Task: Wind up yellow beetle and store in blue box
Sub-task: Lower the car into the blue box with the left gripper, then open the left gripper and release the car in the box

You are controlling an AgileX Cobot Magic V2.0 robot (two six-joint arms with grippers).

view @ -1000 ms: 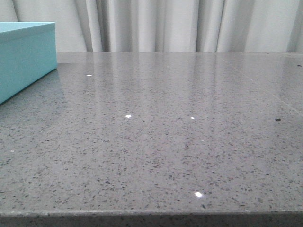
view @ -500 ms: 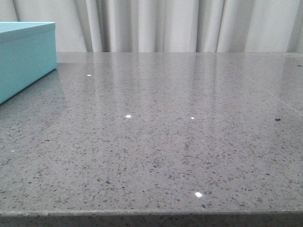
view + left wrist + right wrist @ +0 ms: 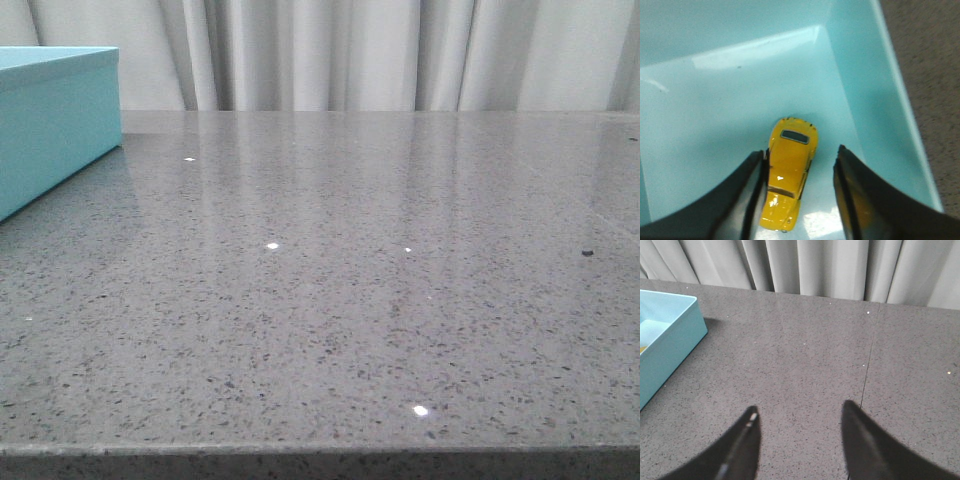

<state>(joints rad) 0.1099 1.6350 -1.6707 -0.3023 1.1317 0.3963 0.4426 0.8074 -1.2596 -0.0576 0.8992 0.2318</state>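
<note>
- The blue box stands at the far left of the bench, about ten o'clock from the middle of the front view. Only its far right corner and one long side show there, and nothing of its inside.
- Inside it, the left wrist view shows the yellow beetle lying on the pale floor of the box, with one inner corner of the box off at about one o'clock from the car.
- The left gripper hangs over the open box with its jaws spread apart. The car sits in the gap between them. The left-hand finger looks to be at or just beside the car's flank, while the other is plainly apart from it, so I judge that the car is released, not gripped.
- The middle of the bench is speckled grey stone, with a grey curtain behind it.
- The right gripper hovers above bare bench well to the right of the box, its jaws open and holding nothing. The box rim shows at ten o'clock in its view.
- Progress, as I judge it: the storing looks done, since the beetle is in the box. Whether it was wound cannot be told from these views. What is left seems only to lift the left arm clear.
</note>
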